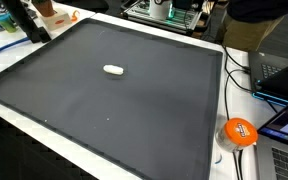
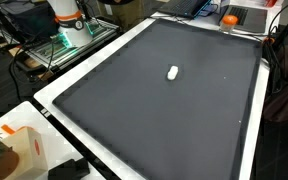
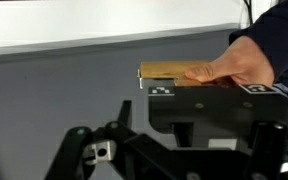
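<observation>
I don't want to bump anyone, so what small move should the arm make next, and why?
Probably none for now: hold still with the jaws open. In the wrist view a person's hand grips the tan block close ahead of the jaws, so advancing or closing could catch that hand. I would wait until it is clear of the block.

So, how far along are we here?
Nothing looks done: the small white object lies alone in the middle of the dark mat, untouched. In hand: the jaws stand open and empty in the wrist view, where a person's hand holds a tan block. Any grasp is still left.
</observation>
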Controlling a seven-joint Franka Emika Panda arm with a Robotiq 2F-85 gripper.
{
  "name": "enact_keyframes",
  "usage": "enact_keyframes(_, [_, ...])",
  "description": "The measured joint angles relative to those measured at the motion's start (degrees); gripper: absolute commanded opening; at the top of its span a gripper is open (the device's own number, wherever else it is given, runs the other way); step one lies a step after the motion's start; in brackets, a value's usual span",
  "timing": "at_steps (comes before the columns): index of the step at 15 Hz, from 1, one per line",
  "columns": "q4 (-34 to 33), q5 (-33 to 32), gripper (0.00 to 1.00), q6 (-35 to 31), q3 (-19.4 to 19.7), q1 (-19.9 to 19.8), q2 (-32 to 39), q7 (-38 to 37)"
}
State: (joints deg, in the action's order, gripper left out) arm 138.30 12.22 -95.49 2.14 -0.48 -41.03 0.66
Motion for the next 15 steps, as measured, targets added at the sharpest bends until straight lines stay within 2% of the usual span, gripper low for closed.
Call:
enact_keyframes(2, [-0.03, 0.02, 1.00, 0.00, 0.00, 0.02, 0.10, 0.03])
enact_keyframes(4, [-0.04, 0.02, 0.93, 0.01, 0.00, 0.02, 0.14, 0.05])
enact_keyframes(6, [-0.05, 0.02, 0.79, 0.10, 0.00, 0.02, 0.15, 0.13])
enact_keyframes(7, [-0.06, 0.02, 0.64, 0.10, 0.00, 0.02, 0.15, 0.22])
enact_keyframes(11, [-0.16, 0.23, 0.31, 0.16, 0.00, 0.10, 0.15, 0.44])
enact_keyframes(13, [-0.31, 0.40, 0.22, 0.29, 0.00, 0.16, 0.15, 0.46])
enact_keyframes(15, [-0.44, 0.42, 0.22, 0.36, 0.07, 0.09, 0.15, 0.46])
